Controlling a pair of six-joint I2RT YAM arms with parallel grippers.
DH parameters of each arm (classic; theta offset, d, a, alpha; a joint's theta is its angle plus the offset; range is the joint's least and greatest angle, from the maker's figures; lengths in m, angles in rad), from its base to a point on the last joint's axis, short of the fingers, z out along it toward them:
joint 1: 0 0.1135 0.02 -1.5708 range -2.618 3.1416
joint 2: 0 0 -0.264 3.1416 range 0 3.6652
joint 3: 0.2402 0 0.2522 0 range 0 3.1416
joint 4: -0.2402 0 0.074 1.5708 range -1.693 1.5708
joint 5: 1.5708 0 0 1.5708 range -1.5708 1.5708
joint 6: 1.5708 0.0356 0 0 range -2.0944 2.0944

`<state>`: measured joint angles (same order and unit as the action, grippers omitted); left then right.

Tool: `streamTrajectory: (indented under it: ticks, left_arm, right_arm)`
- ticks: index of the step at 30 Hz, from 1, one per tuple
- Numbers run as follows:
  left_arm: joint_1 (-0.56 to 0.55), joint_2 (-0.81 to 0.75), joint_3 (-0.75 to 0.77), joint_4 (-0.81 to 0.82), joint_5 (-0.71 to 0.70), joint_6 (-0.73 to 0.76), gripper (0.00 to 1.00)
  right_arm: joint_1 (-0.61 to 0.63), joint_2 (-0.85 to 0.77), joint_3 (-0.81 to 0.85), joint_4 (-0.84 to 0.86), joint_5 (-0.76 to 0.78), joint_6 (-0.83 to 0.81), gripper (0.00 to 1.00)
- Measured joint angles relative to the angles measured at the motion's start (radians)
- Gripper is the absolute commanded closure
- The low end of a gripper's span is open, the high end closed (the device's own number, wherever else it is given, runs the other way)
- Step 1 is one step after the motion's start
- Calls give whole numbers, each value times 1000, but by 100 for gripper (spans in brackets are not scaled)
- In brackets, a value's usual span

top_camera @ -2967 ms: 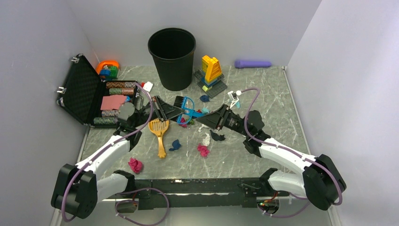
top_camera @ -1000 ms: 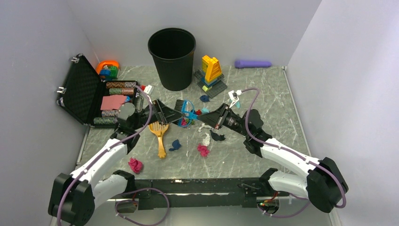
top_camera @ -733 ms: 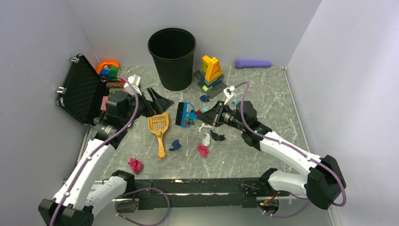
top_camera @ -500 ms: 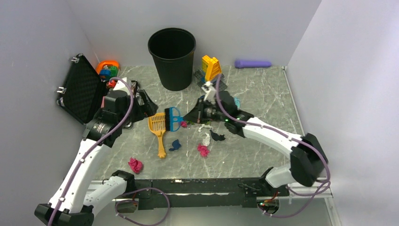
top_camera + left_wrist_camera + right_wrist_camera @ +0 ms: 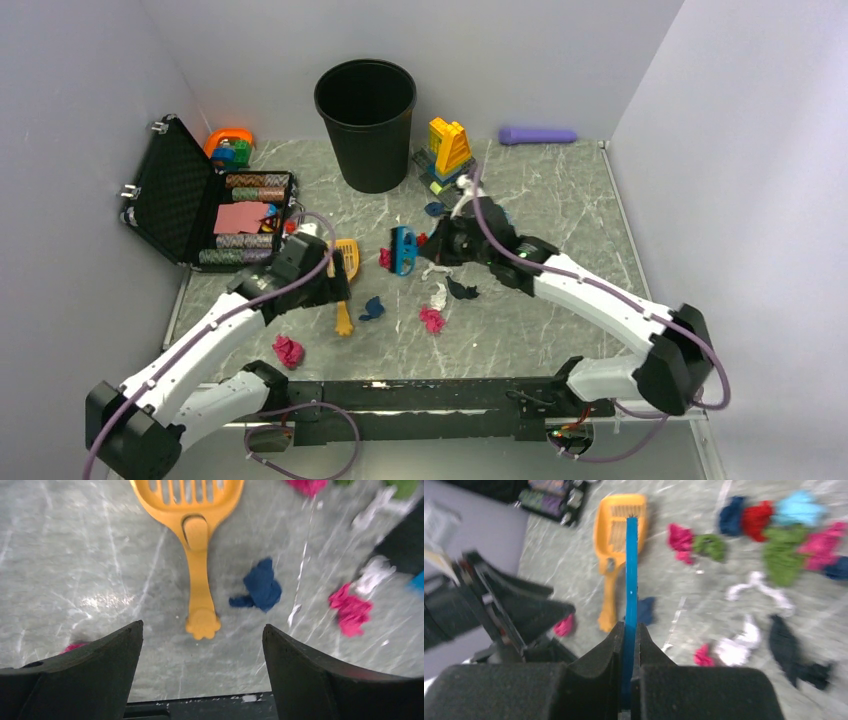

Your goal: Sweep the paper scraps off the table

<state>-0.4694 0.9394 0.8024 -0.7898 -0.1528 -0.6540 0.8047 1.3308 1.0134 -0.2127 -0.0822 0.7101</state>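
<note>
Paper scraps lie scattered on the grey table (image 5: 560,220): a pink wad (image 5: 288,350) near the front, a dark blue one (image 5: 373,307), another pink one (image 5: 432,319) and white bits (image 5: 438,296). My right gripper (image 5: 440,243) is shut on a small blue brush (image 5: 404,250), seen edge-on (image 5: 631,570) between its fingers (image 5: 629,627). Green, pink, red and teal wads (image 5: 794,535) cluster right of the brush. My left gripper (image 5: 335,285) hangs open (image 5: 202,630) above the handle of an orange scoop (image 5: 199,580). A dark blue wad (image 5: 262,585) lies right of that handle.
A black bin (image 5: 366,122) stands at the back middle. An open black case (image 5: 190,205) fills the left side. Stacked toy bricks (image 5: 448,155) sit right of the bin, and a purple cylinder (image 5: 537,134) lies by the back wall.
My left gripper left the brush, swung back towards the case, then came forward over the scoop's handle. The right arm carried the brush leftward and back, and turned it.
</note>
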Motion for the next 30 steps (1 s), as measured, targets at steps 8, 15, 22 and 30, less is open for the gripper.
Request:
streamTrajectory:
  ticks: [8, 15, 22, 30]
  left_arm:
    - [-319, 84, -89, 100, -256, -142, 12]
    - [-391, 131, -200, 277, -412, -185, 22]
    - [-391, 233, -269, 379, -463, -219, 38]
    - [-357, 382, -244, 410, -478, -282, 70]
  right_arm:
    - [-159, -224, -158, -103, 126, 10, 100]
    - [-177, -286, -198, -128, 103, 7, 100]
    - [-180, -336, -198, -130, 98, -16, 100]
    - [-182, -346, -203, -130, 72, -22, 100]
